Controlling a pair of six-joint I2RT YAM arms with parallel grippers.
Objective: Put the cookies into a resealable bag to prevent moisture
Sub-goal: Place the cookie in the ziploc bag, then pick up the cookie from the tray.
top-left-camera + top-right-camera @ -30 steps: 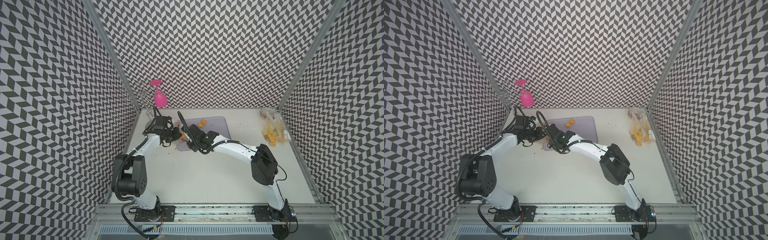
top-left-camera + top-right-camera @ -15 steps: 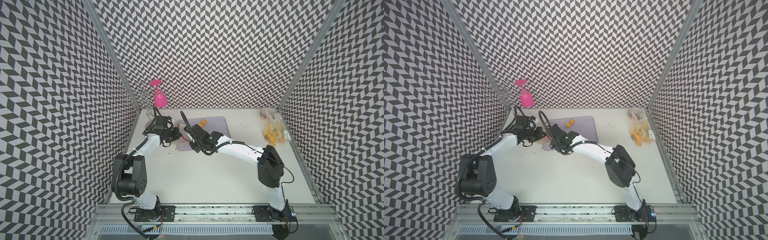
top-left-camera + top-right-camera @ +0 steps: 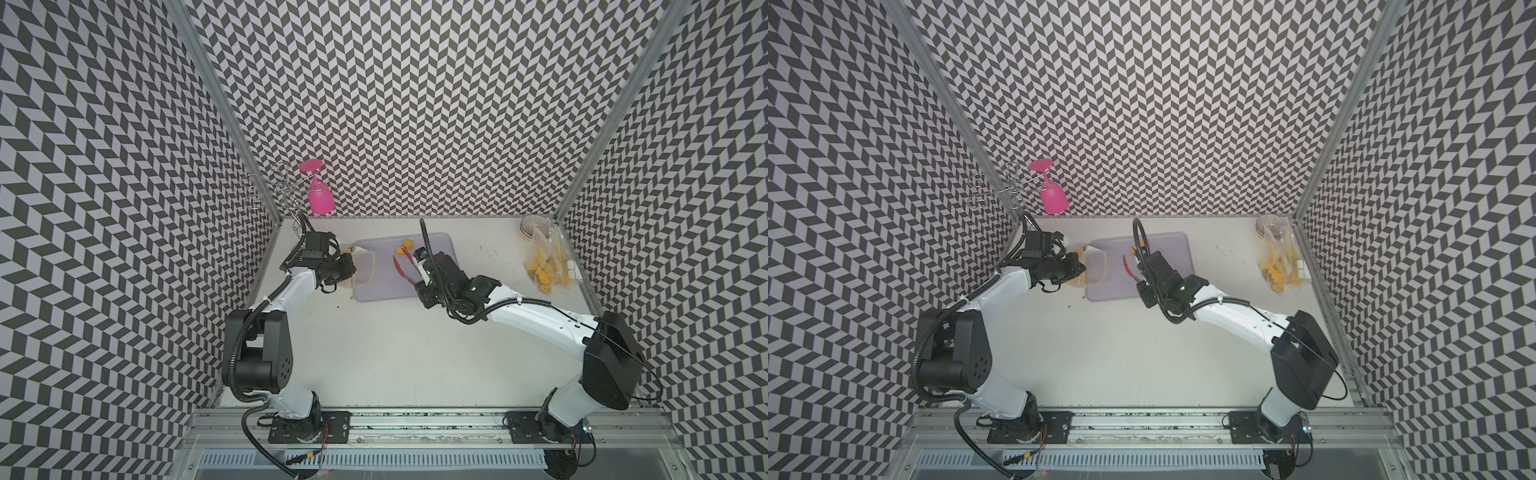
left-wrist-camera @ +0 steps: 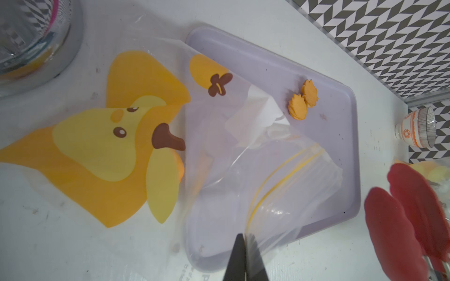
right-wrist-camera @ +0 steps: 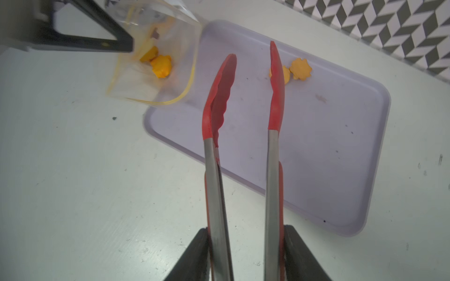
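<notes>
Left gripper pinches the bag, right gripper clamps empty tongs — two cookies bagged, two left on the tray.

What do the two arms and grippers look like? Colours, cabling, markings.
The left arm and right arm have white link shells, black joint housings and black base plates on an aluminium rail, with black cable loops. The left gripper and right gripper have plain black tapered fingers. No markings legible. A green light shows on the right wrist.
</notes>
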